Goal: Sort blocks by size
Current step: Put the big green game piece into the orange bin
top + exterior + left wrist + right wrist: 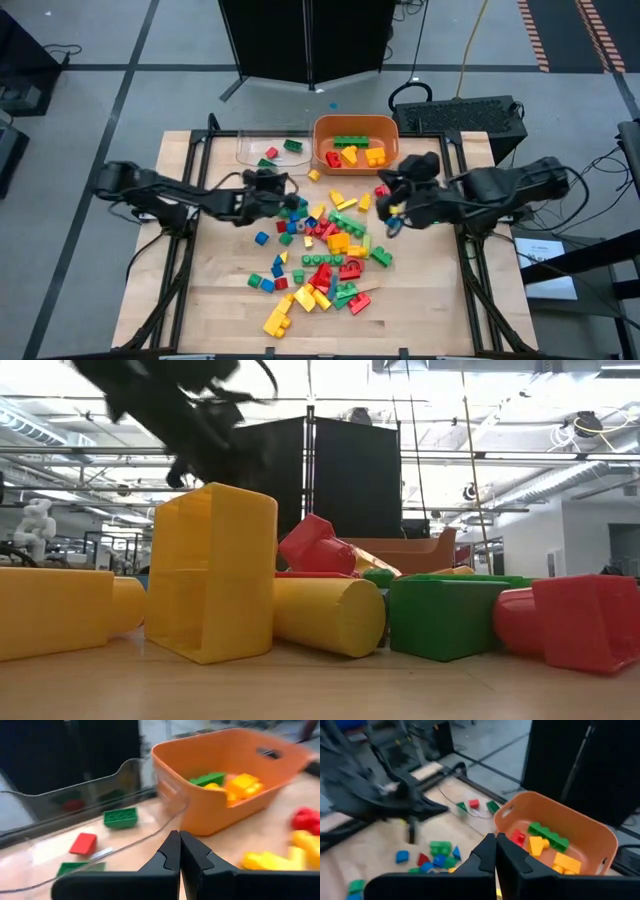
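Blocks (325,255) litter the tabletop (430,315) overhead; a few lie in the orange tub (356,124) and clear tray (250,143). Wrist views show left end effector (179,851) and right end effector (495,851) pressed together, empty. Descending closed risks scattering the pile.

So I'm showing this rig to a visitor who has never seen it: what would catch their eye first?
Probably the bright heap of blocks scattered across the middle of the wooden table. Next, the orange tub at the far edge, holding a few blocks beside a clear tray. Both dark grippers, left and right, are shut above the pile.
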Robot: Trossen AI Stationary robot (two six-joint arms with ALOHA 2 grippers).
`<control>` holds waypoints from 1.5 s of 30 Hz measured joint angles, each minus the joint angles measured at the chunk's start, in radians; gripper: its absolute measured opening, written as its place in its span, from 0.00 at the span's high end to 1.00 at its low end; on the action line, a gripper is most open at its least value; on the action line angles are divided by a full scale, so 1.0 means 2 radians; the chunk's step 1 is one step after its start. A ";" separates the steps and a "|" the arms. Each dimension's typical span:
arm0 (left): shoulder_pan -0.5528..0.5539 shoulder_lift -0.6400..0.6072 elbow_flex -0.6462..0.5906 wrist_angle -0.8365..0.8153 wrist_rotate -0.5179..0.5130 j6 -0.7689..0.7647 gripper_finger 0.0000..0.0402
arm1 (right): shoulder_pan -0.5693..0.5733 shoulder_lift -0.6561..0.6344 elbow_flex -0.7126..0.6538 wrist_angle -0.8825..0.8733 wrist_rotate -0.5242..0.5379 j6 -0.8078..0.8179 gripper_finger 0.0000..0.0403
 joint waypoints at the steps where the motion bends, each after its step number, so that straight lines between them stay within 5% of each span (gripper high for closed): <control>1: 0.007 0.026 0.018 0.004 0.000 0.000 1.00 | 0.006 -0.008 0.000 -0.003 0.001 0.000 1.00; 9: 0.048 0.183 0.136 0.010 0.015 -0.064 1.00 | 0.036 -0.035 0.000 -0.016 -0.002 -0.007 1.00; 17: 0.073 0.268 0.179 0.016 0.033 -0.105 1.00 | 0.052 -0.061 0.000 -0.041 -0.005 -0.012 1.00; 36: 0.110 0.330 0.212 0.010 0.015 -0.088 1.00 | 0.053 -0.083 0.000 -0.065 -0.032 -0.032 1.00; 45: 0.121 0.335 0.212 0.013 0.071 -0.092 1.00 | 0.053 -0.082 0.000 -0.061 -0.041 -0.031 1.00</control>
